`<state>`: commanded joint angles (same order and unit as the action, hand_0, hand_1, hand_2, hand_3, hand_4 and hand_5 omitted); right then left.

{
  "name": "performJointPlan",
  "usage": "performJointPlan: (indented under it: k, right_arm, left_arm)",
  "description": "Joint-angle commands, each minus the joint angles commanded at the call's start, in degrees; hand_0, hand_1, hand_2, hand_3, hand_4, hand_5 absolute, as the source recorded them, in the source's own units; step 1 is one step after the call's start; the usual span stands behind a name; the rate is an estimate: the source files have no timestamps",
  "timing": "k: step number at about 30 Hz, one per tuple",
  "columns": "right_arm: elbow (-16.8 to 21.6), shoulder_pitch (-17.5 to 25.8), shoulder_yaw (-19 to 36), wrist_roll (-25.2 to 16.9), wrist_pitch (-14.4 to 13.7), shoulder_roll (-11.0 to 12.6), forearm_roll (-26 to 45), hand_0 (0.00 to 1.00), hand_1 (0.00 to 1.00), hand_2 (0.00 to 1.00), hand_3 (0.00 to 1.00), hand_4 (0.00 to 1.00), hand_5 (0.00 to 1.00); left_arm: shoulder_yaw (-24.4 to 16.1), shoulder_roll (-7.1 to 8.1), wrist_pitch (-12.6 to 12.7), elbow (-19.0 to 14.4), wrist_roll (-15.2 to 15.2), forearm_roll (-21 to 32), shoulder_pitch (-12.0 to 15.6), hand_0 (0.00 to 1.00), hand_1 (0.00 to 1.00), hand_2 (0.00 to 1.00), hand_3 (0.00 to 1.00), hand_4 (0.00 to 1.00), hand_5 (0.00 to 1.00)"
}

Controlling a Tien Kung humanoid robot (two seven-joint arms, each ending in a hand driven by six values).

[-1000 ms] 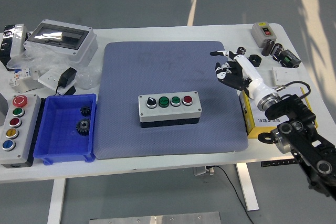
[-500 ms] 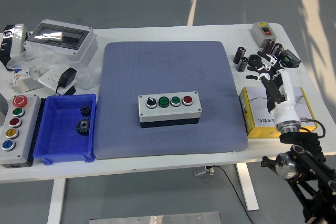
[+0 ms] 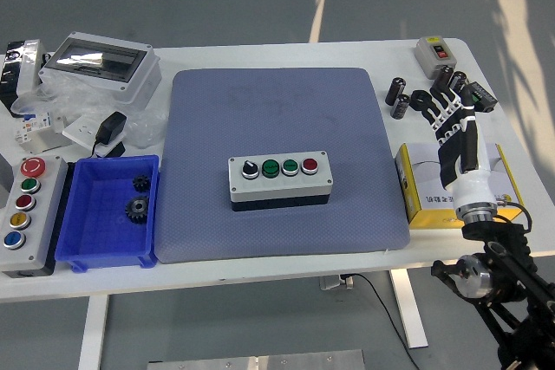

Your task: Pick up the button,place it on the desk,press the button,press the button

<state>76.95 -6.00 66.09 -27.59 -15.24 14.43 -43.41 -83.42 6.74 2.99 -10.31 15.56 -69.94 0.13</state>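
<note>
A grey button box (image 3: 280,178) with a black knob, two green buttons and a red button lies flat in the middle of the blue-grey mat (image 3: 277,101). My right hand (image 3: 451,113) is raised over the table's right side, above the yellow box (image 3: 425,197), fingers spread and holding nothing. It is well to the right of the button box, apart from it. The left arm is out of view.
A second button box (image 3: 26,205) with several coloured buttons lies at the left edge beside a blue bin (image 3: 104,214) holding two gears. A grey enclosure (image 3: 100,62), an adapter and packets lie at back left. Small black parts and a switch box (image 3: 434,52) lie at back right.
My right hand has drawn back from the mat's right edge to the table's right side and turned upright, fingers now pointing away. The button box has not moved.
</note>
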Motion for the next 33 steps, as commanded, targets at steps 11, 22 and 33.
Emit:
performJointPlan:
  k: [11,22,33]
  right_arm:
    - [0.5,0.0,0.1,0.2,0.3,0.0,-0.3,0.883,0.843,0.838,0.827,0.903,0.998]
    - [1.4,0.1,1.0,0.3,0.1,0.0,-1.3,0.875,0.84,0.831,0.814,0.902,0.998]
    - [1.8,0.6,3.5,0.6,-0.2,-0.5,-2.4,0.873,0.837,0.829,0.81,0.902,0.998]
  left_arm:
    - [-0.4,-0.22,0.0,0.0,0.0,-0.4,-0.1,0.629,0.569,0.542,0.607,0.62,0.172]
    - [-0.5,-0.22,-0.1,0.0,-0.1,-0.7,-0.4,0.629,0.572,0.543,0.609,0.628,0.181]
    - [0.8,0.23,0.1,0.0,-0.9,0.1,-1.5,0.629,0.572,0.545,0.61,0.63,0.184]
